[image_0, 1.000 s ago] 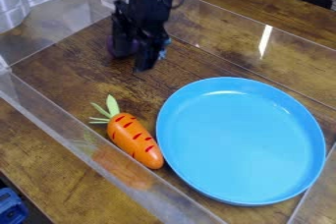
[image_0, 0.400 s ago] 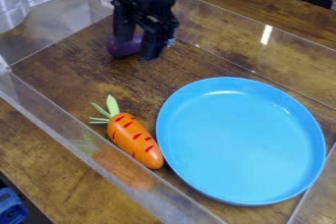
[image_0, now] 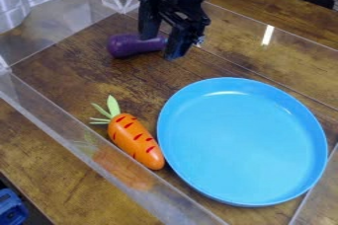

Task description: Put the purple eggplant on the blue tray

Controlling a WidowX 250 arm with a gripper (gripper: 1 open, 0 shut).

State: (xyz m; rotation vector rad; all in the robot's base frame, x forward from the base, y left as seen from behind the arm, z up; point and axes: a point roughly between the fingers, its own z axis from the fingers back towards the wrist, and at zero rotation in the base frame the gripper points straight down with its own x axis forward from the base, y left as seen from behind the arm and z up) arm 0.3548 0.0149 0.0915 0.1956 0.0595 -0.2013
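Observation:
The purple eggplant [image_0: 132, 45] lies on the wooden table at the upper left, long axis pointing left to right. My black gripper [image_0: 169, 41] hangs just to its right, and the eggplant's right end passes behind the left finger [image_0: 156, 34] and reaches the right one. The jaws stand apart and look open, with no hold on the eggplant. The round blue tray [image_0: 244, 140] rests at the lower right with nothing on it, well apart from the gripper and the eggplant.
An orange carrot [image_0: 134, 138] with green leaves lies just left of the tray. Clear plastic walls [image_0: 53, 120] fence the work area on the left and front. A glare streak sits on the wood at the upper right.
The gripper has risen and shifted right, off most of the eggplant it covered a second ago. Most of the eggplant now shows on the table. The carrot and tray have not moved.

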